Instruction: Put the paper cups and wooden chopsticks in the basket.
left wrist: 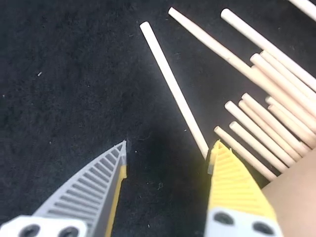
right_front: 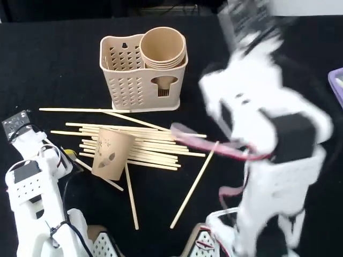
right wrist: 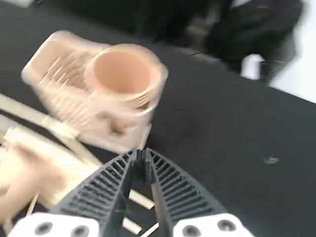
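We're seeing the left tool [left wrist: 169,145] with ribbed jaws spread, one tip sitting by a loose chopstick [left wrist: 170,84] on the matte black surface [left wrist: 59,74]. We're guessing that smooth round stick could be rolling away. The right tool [right wrist: 141,155] is hanging pressed together near the perforated basket [right_front: 128,80], which is holding stacked paper cups [right_front: 162,45]. The thin tipped cup [right_front: 111,154] is lying on the chopstick pile [right_front: 155,144] and risking a crush.

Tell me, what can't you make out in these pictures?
High view: right arm smeared by blur.
Right wrist view: basket blurred; how many cups in it unclear.
High view: lying cup covers some chopsticks; their number hidden.
Left wrist view: edge cuts off that cup.
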`<state>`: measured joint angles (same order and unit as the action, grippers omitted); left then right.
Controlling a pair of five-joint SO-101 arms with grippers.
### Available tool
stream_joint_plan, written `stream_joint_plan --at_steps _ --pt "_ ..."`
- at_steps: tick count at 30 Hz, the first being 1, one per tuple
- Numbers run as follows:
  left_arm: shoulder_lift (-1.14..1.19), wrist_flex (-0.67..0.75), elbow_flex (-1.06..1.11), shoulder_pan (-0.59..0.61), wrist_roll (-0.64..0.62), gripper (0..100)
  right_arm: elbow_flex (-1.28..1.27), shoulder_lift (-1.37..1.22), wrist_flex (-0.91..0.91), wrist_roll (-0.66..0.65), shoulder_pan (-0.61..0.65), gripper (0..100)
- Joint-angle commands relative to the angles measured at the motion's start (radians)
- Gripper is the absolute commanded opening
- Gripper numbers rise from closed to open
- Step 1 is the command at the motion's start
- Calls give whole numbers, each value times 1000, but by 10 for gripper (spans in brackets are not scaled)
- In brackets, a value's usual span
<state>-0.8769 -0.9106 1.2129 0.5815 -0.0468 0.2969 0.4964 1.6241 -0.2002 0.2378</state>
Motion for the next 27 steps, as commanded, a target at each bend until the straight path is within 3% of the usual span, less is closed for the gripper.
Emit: stream_joint_plan --at_steps 1,6,9,18,23,27 --pt "3 3 -76 10 -2 270 -593 265 -236 -66 186 34" --pt "-8 8 -105 99 -2 270 -1041 424 -575 -68 319 185" --pt "3 5 -151 165 -2 271 -1156 390 -735 -68 347 185" --pt "5 12 -77 168 -9 267 -1191 137 -962 -75 509 192" --pt "3 11 -59 160 -9 267 -1142 7 -994 -97 519 313" --pt "3 9 -59 160 -9 267 -1092 -59 -997 -97 531 320"
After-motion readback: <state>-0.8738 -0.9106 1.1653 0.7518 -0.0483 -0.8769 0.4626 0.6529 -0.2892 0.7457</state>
